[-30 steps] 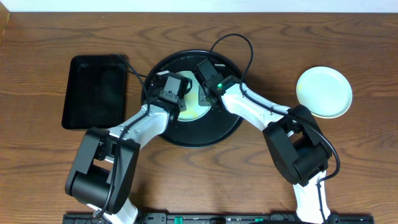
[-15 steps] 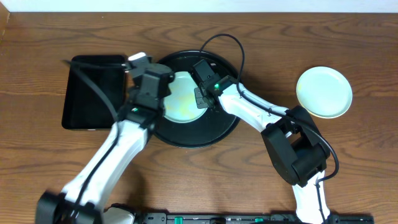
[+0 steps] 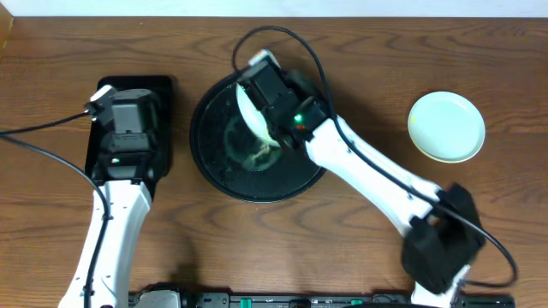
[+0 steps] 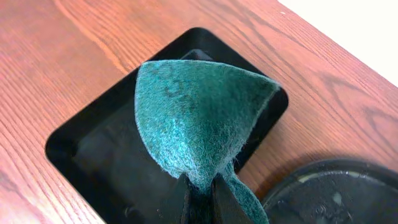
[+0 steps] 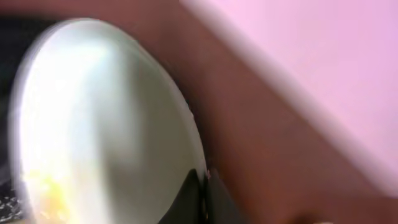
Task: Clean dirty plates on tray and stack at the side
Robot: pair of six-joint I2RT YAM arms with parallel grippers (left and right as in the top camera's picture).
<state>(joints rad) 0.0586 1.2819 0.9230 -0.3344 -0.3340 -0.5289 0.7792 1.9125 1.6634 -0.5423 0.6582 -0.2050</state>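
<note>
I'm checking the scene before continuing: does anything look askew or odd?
Yes. The pale plate in the right gripper stands steeply tilted on edge over the round black tray, with a yellow-orange smear near its rim.

The left arm (image 3: 107, 231) and right arm (image 3: 370, 171) have white links, black joints and jaws, and thin black cables (image 3: 276, 29); a green light (image 3: 299, 119) shows on the right one.

Saw one pale plate (image 5: 93, 112) raised steeply on edge above the large round black tray (image 3: 214, 167), yellow-orange smear near its lower rim. Saw a second plate (image 3: 445, 127) flat on the table (image 3: 368, 60), well right of the tray.
</note>
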